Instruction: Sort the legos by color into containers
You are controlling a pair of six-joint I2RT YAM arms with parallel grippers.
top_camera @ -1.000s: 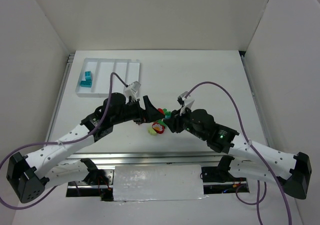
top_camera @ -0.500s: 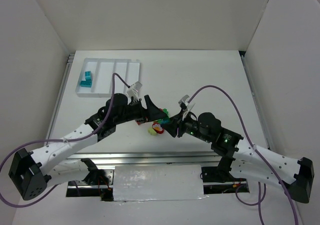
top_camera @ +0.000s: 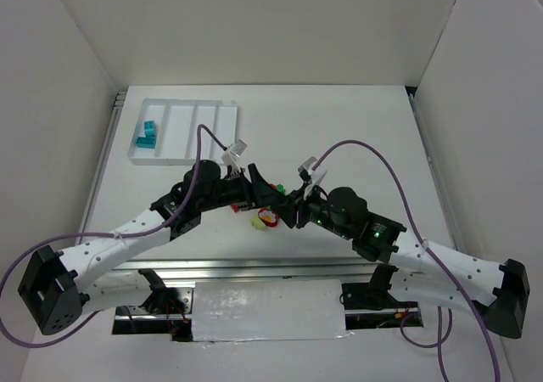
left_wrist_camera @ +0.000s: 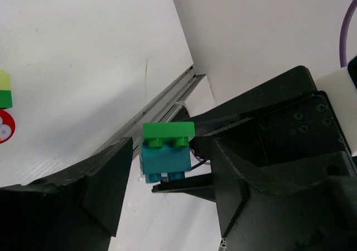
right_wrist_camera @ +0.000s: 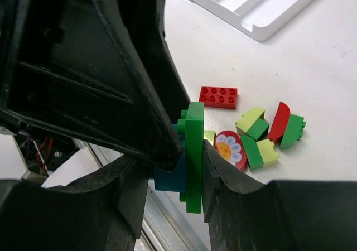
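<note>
My right gripper [right_wrist_camera: 175, 191] is shut on a flat green lego [right_wrist_camera: 194, 156] stacked on a teal-blue brick [right_wrist_camera: 170, 175], held above the table. In the left wrist view this stack [left_wrist_camera: 166, 150] sits between my left gripper's [left_wrist_camera: 170, 189] spread fingers [left_wrist_camera: 109, 178] without touching them, so the left gripper is open. In the top view the two grippers meet, left [top_camera: 265, 197] and right [top_camera: 287, 205]. Loose legos lie below them: a red plate [right_wrist_camera: 218, 96], yellow-green and green bricks [right_wrist_camera: 252, 122], a red half-round [right_wrist_camera: 279, 121] and a flower disc [right_wrist_camera: 230, 149]. The white tray [top_camera: 212, 115] holds teal-blue bricks [top_camera: 148, 134] in its leftmost compartment.
The loose pile also shows in the top view [top_camera: 267, 218], just beneath the grippers near the table's front edge. A metal rail [left_wrist_camera: 162, 103] runs along that edge. White walls enclose the table on three sides. Purple cables loop over both arms.
Both grippers have closed in on each other above the pile. The left gripper's fingers now flank the stack that the right gripper holds.
</note>
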